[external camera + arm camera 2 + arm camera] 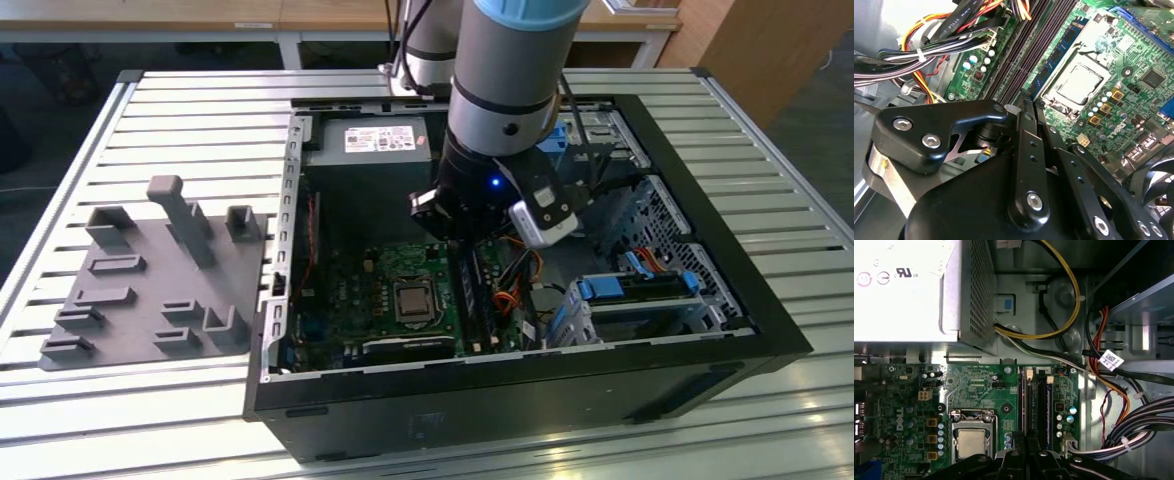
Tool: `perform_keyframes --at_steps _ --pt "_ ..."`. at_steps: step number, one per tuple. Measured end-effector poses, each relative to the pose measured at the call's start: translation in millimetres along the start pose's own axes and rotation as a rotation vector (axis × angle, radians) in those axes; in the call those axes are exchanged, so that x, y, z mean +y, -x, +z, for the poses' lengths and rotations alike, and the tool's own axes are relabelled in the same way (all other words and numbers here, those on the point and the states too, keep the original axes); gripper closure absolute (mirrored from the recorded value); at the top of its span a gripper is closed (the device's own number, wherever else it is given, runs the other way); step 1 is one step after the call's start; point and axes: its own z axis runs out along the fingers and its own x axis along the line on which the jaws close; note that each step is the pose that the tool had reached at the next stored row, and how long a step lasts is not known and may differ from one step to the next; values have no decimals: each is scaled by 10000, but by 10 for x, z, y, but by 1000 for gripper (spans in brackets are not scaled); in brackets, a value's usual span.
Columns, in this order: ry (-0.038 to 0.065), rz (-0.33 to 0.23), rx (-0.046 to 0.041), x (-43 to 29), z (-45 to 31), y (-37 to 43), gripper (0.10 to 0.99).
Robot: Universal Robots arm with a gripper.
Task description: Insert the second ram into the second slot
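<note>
My gripper [467, 240] hangs low inside the open computer case, over the row of memory slots [477, 300]. Its fingers [1024, 150] stand close together, shut, with nothing visible between them. In the second wrist view the second ram [1061, 47], a thin blue stick, stands on edge in the slot beside the processor socket [1079, 82]. The gripper [1030, 102] is at that stick's near end; whether they touch is hidden. In the first wrist view the gripper [1027, 452] lines up with the slots [1026, 405], and a blue stick [1048, 407] stands in a slot farther from the socket.
Bundled cables [1124, 435] and a small capacitor board [974, 65] crowd one side of the slots. The power supply [380, 140] sits at the back, blue drive brackets [641, 290] at the exterior view's right. A grey fixture plate [147, 280] lies on the slatted table outside the case.
</note>
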Motion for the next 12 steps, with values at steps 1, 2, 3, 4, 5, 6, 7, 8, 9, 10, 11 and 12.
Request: perform_keyframes --at_steps 1,2,3,4,5,6,7,8,9,10,11,12 --pt "0 0 0 0 2 0 953" --pt "-2 0 0 0 2 0 953" --pt "0 0 0 0 3 0 953" --pt "0 0 0 0 4 0 953" --pt "1 0 -1 0 5 0 953" --pt "2 0 -1 0 7 0 953" --pt "4 0 -1 0 10 0 953" --pt "2 0 -1 0 12 0 953" --pt "1 0 -1 0 14 0 953" --pt "1 0 -1 0 16 1 953" --pt "1 -1 0 1 19 1 953" --pt "1 -1 0 2 22 1 953"
